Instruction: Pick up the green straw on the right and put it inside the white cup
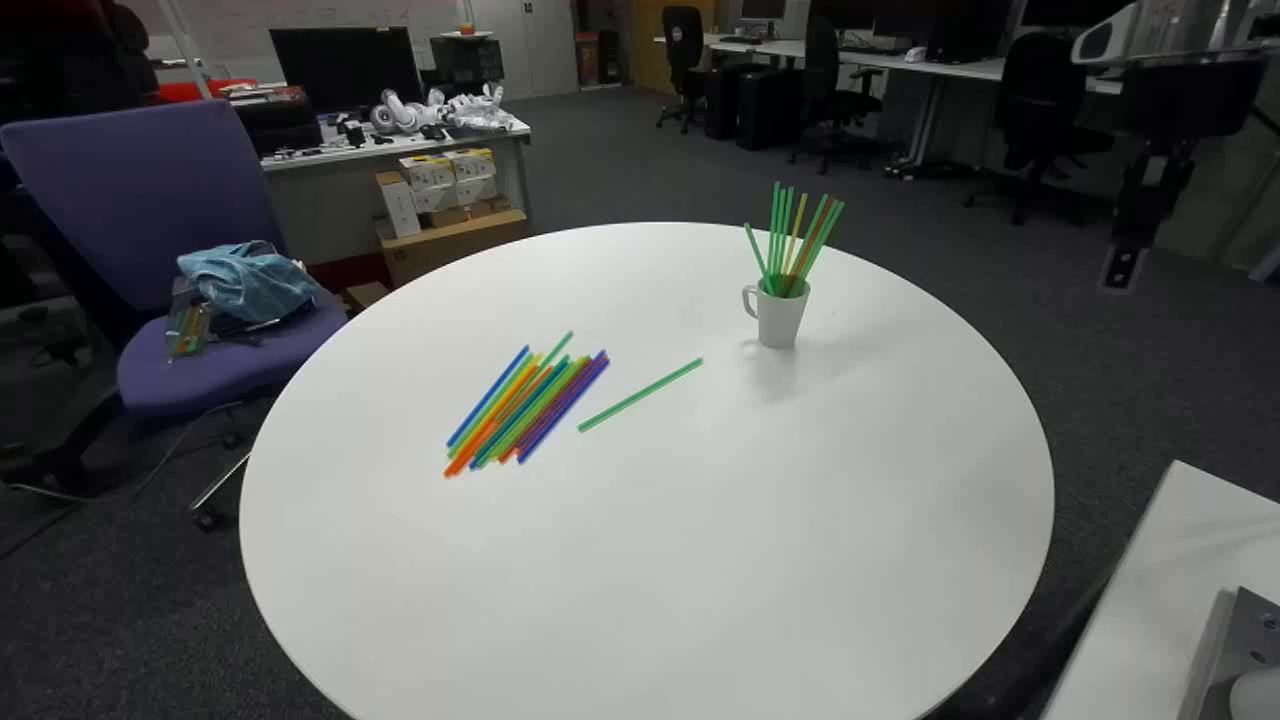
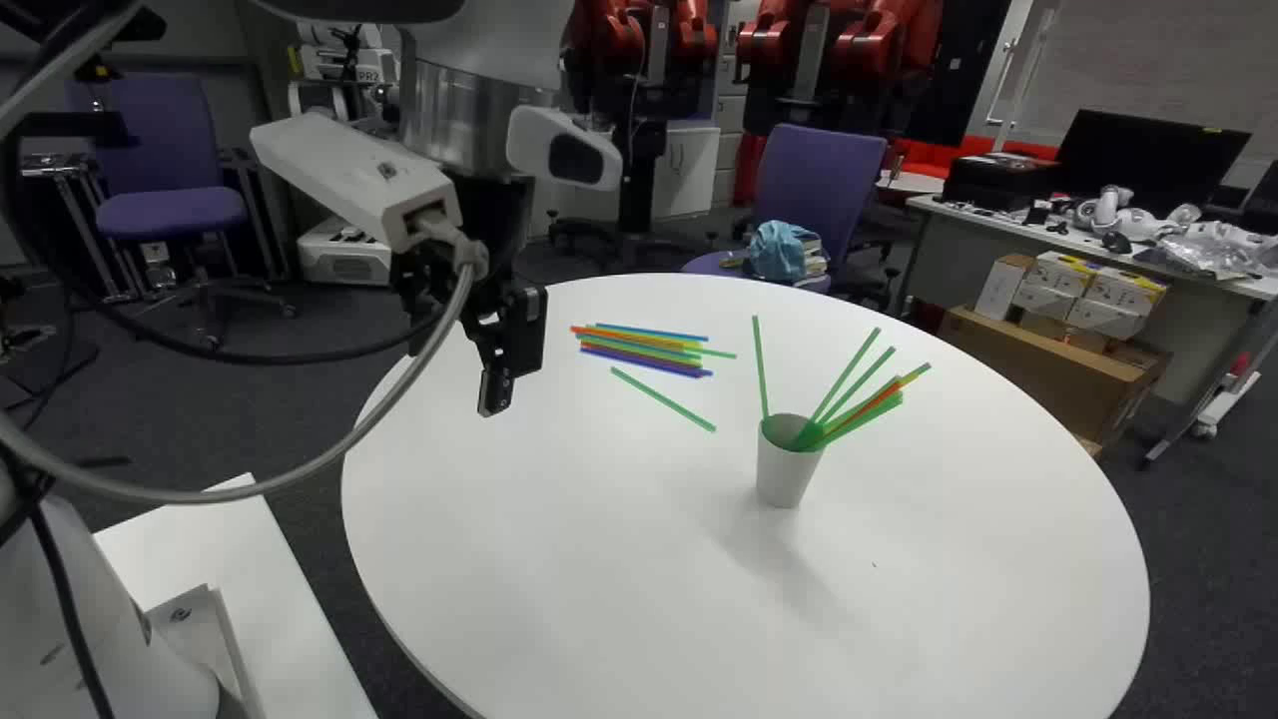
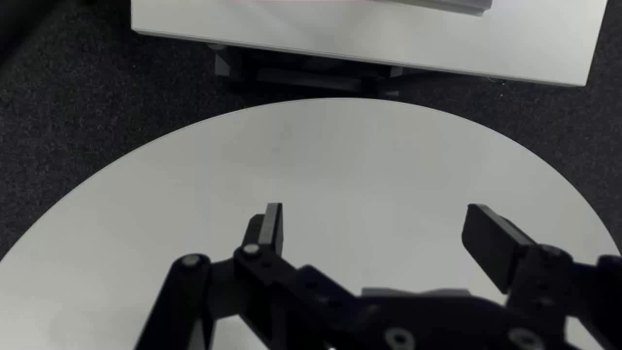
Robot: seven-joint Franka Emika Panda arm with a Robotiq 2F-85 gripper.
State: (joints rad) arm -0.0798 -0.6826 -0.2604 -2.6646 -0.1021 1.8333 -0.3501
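A light-green straw [image 1: 641, 395] lies alone on the round white table, between the straw pile and the cup; it also shows in an exterior view [image 2: 663, 398]. The white cup [image 1: 780, 318] stands upright with its handle to one side and holds several green straws plus a yellow and an orange-red one; it also shows in an exterior view [image 2: 787, 474]. My gripper [image 3: 375, 209] is open and empty, with its fingers wide apart. It hangs above the table, apart from straw and cup, in both exterior views [image 1: 1122, 265] [image 2: 489, 384]. Straw and cup are out of the wrist view.
A pile of mixed-colour straws [image 1: 528, 410] lies beside the lone straw. The round table's edge [image 3: 340, 98] and a white side table [image 3: 340, 39] show in the wrist view. A grey cable [image 2: 329, 459] loops from the arm. A purple chair [image 1: 140, 190] stands by the table.
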